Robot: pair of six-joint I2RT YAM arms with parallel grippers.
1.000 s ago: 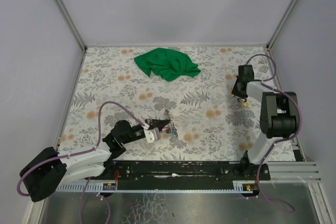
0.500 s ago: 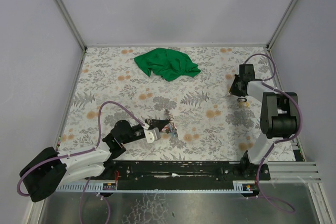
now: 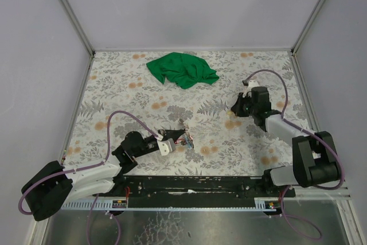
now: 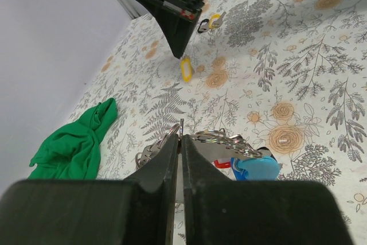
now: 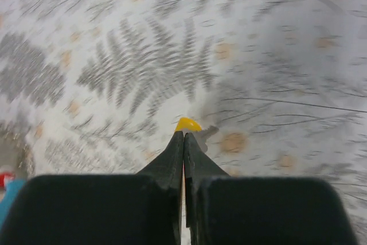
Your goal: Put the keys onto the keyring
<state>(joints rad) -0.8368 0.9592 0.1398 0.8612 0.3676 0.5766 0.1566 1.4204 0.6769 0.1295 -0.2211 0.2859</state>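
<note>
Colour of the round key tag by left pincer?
Key tag: light blue; best in left wrist view.

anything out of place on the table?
Green cloth lies crumpled at the far edge, unrelated to the task. A dark-and-yellow item sits alone beyond the right gripper, which pinches a yellow tag, far from the keyring. No damage visible.

Floral-patterned table (image 3: pixel 114 84), crumpled green cloth (image 3: pixel 182 70) at its back, keys (image 4: pixel 256 166) and keyring (image 4: pixel 221 137) near front centre.

Crumpled green cloth (image 3: pixel 182 70) on floral table (image 3: pixel 114 90), far side, small yellow tag (image 4: pixel 186 68)
</note>
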